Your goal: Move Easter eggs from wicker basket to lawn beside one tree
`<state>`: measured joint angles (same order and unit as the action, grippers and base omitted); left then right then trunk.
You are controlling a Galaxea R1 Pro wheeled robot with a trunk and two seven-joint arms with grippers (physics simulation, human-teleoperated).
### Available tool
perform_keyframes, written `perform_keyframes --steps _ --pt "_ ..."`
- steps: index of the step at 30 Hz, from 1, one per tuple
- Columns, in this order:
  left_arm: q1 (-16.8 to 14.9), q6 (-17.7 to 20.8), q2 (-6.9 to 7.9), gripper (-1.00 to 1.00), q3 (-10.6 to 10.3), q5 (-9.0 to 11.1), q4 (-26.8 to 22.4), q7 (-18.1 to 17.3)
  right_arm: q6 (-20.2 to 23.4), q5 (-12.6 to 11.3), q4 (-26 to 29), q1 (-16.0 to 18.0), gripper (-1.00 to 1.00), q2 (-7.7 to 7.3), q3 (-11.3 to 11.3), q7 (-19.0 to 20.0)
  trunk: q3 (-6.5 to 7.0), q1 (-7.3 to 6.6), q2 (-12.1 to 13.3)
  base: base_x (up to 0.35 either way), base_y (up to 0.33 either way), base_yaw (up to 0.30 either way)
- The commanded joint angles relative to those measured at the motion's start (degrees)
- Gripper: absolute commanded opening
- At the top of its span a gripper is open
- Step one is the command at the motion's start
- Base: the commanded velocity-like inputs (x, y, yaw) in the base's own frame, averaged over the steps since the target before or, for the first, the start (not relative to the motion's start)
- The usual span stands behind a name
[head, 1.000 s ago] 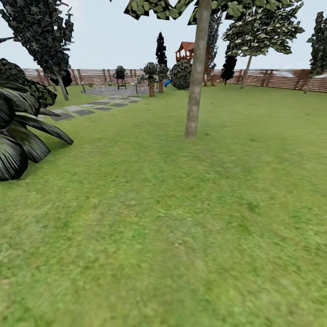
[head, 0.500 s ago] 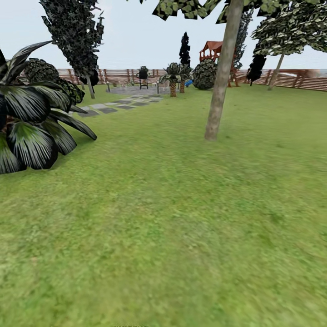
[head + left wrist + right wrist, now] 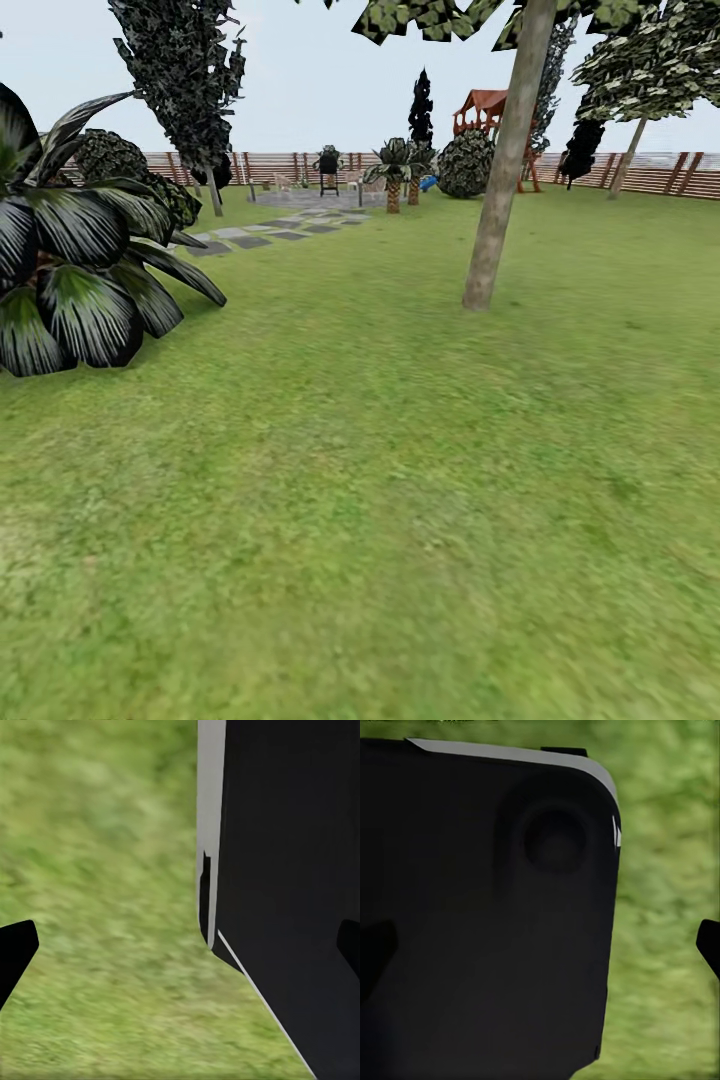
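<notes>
Two grippers, both empty. Left gripper (image 3: 180, 952): black fingertips (image 3: 16, 954) spread wide at opposite edges of the left wrist view, nothing between. Right gripper (image 3: 540, 949): same wide spread, one tip clear, the other faint against dark. Hanging low beside the flat black robot body panel (image 3: 292, 870), with blurred mottled green lawn (image 3: 97, 870) behind.

Further out, in the head view: open lawn ahead, bare grass in the foreground. Tree with straight pale grey-beige trunk (image 3: 500, 170) ahead and right of centre, well apart, near upright with a slight lean. So closer to the right arm's side, probably.

Broad-leaved dark green plant (image 3: 70, 290) at left. Grey stepping stones (image 3: 250, 240) leading off towards a brown slatted wooden fence (image 3: 280, 165).

Small round brown wicker basket and three yellow Easter eggs: cannot tell where from these views, so no bearing from either gripper yet.

Judged step: in transit, searching. Nothing picked. Next: find the basket, then line up whichever arm ends up nearer.
</notes>
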<state>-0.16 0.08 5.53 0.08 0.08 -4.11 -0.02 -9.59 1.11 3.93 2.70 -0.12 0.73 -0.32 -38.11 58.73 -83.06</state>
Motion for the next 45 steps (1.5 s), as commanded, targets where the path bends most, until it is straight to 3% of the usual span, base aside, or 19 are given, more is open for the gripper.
perform_keyframes --steps 1,11,20,23,26,45 --pt "-0.02 0.01 0.00 1.00 0.00 0.01 -0.02 -0.03 -0.17 0.12 -0.02 0.03 1.00 0.01 0.06 -0.07 -0.04 0.00 -0.02 0.000 0.000 0.000" --pt "-0.01 0.01 -0.14 1.00 0.15 0.08 -0.09 -0.04 -0.25 0.29 0.33 0.03 1.00 -0.12 0.07 0.17 -0.04 0.00 -0.02 0.000 0.000 0.000" --pt "0.00 -0.07 -3.17 1.00 0.14 0.07 -0.94 -0.14 -0.22 0.34 0.29 0.03 1.00 0.10 0.06 0.21 -0.04 0.00 -0.02 0.000 0.000 0.000" --pt "-0.02 -0.07 -5.26 1.00 0.17 0.13 -2.86 -0.22 -0.30 0.37 0.34 0.03 1.00 0.07 0.06 0.22 -0.04 0.00 -0.02 0.000 0.000 0.000" --pt "-0.02 0.05 -6.34 1.00 0.21 0.10 -3.70 -0.41 -0.33 0.38 0.33 0.03 1.00 0.11 0.06 0.23 -0.04 0.00 -0.02 0.083 0.000 0.000" --pt "-0.02 -0.03 -5.97 1.00 0.44 0.36 -3.29 -0.60 -0.34 0.32 0.28 0.03 1.00 0.09 0.06 0.14 -0.18 0.00 -0.02 0.323 0.000 0.074"
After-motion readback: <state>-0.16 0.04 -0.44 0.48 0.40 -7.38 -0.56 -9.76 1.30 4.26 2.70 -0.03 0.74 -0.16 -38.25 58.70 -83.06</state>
